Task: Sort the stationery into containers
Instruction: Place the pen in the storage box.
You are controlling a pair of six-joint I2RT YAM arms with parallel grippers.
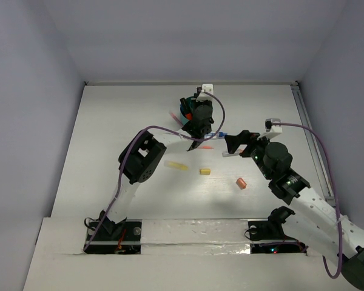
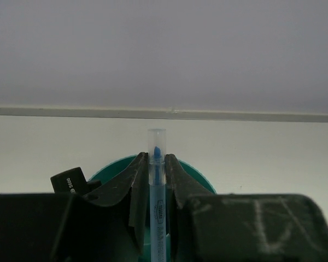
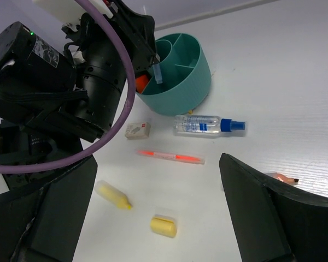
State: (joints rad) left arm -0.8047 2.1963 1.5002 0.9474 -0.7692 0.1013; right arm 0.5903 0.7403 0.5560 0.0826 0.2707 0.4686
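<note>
Blue pen (image 2: 157,188) is clamped between the left gripper's (image 2: 156,161) jaws, capped end up, other end down in the teal organizer (image 3: 181,82). Right gripper (image 3: 158,210) hangs with jaws wide apart and nothing in them, above an orange pen (image 3: 171,157), a spray bottle (image 3: 205,124) and a yellow stub (image 3: 164,226).

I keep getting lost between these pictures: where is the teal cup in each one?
Top external: teal cup upper centre, mostly hidden by the left gripper.
Left wrist: its rim lower centre, behind that gripper.
Right wrist: upper centre.
Shared landmark: left gripper shut on the blue pen, at the cup.
</note>
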